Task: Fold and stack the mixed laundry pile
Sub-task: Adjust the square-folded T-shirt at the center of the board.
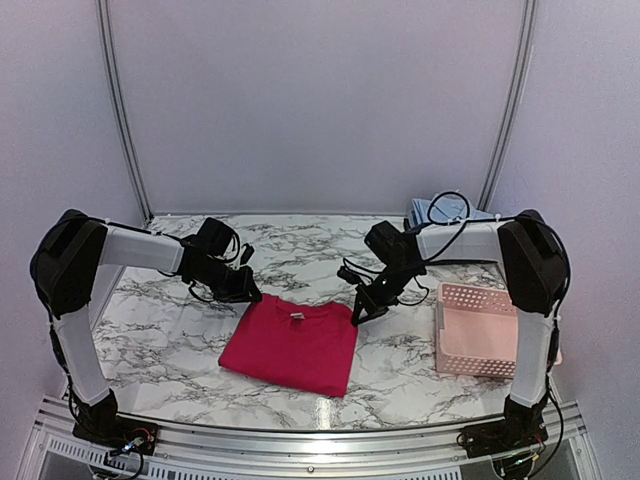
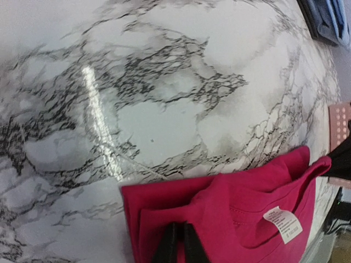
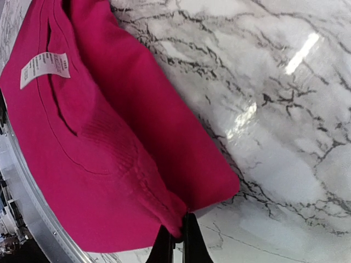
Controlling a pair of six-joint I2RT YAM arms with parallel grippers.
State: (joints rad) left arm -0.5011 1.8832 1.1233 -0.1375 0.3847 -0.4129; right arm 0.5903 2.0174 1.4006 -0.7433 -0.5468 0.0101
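The magenta-red garment (image 1: pixel 292 345) lies folded flat in the middle of the table, its white label (image 2: pixel 282 223) showing at the neck. My left gripper (image 1: pixel 245 292) sits at the garment's far left corner, its dark fingers pressed together on a fold of the cloth (image 2: pixel 179 226). At the far right corner, my right gripper (image 1: pixel 358 315) is shut on the bunched edge of the garment (image 3: pixel 182 219). The light blue shirt (image 1: pixel 435 210) lies at the back right of the table, apart from both grippers.
A pink lattice basket (image 1: pixel 480 328) stands on the table's right side, close to the right arm. The marble table (image 1: pixel 180 330) ends at a metal rail along the front. White walls close the back and sides.
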